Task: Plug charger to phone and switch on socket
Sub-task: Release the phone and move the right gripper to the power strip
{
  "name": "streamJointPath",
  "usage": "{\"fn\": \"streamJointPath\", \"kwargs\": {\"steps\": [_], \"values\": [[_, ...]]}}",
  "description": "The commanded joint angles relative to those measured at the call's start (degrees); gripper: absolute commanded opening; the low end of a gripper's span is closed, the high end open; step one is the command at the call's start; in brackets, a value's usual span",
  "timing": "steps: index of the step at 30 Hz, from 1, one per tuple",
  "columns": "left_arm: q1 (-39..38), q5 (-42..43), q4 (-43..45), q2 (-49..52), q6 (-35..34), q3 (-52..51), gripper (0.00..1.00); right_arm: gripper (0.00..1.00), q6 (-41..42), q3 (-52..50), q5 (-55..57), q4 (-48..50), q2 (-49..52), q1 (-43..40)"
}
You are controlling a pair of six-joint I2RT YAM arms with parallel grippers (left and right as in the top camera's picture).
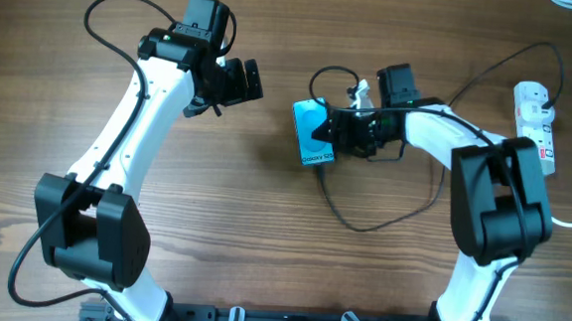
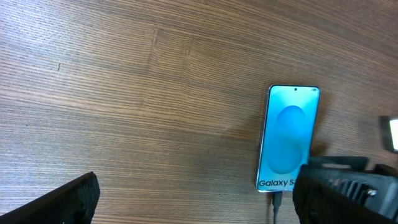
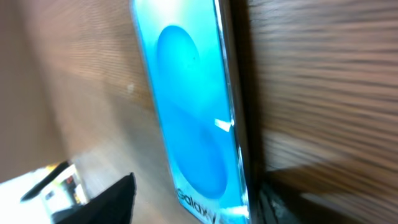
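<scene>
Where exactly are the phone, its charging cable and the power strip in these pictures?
Flat phone with bright cyan screen point(image 2: 288, 137): left wrist view, middle of the screen.
Thin black charger cable point(image 2: 277, 206): left wrist view, the stretch just below the phone.
White oblong power strip point(image 1: 535, 126): overhead view, middle of its body.

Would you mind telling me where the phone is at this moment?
In the overhead view, the phone lies flat on the table just right of centre, at the tip of the right claw, with the charger looping away below it.

cyan-teal phone point(image 2: 288, 134) — white socket point(image 1: 535, 124), brown wood-grain table point(image 2: 124, 93)
</scene>
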Motion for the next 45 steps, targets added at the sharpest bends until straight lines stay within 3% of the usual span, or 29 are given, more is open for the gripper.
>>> {"fn": "streamJointPath", "kwargs": {"steps": [1, 6, 10, 16, 21, 35, 45], "values": [[0.1, -0.7, 0.0, 0.2, 0.9, -0.1, 1.00, 0.68, -0.8, -0.1, 15.4, -2.7, -2.4, -0.4], [0.1, -0.7, 0.0, 0.2, 0.9, -0.1, 1.00, 0.68, -4.7, 0.3, 15.8, -6.5, -7.5, -0.7], [0.1, -0.7, 0.0, 0.2, 0.9, -0.1, 1.00, 0.70, -4.9, 2.5, 24.1, -14.4, -14.6, -2.7], [0.1, -0.7, 0.0, 0.2, 0.9, -0.1, 1.00, 0.86, -6.4, 4.3, 38.9, -24.9, -23.7, -8.4], [0.1, -0.7, 0.0, 0.2, 0.9, -0.1, 1.00, 1.00, -9.6, 4.3, 46.1, -29.6, -24.6, -15.4], [0.1, -0.7, 0.0, 0.2, 0.9, -0.1, 1.00, 1.00, -9.3, 4.2, 49.7, -19.9, -20.5, -39.1], [0.1, -0.7, 0.0, 0.2, 0.9, -0.1, 1.00, 1.00, -8.9, 3.8, 45.0, -19.3, -14.8, -42.9]]}}
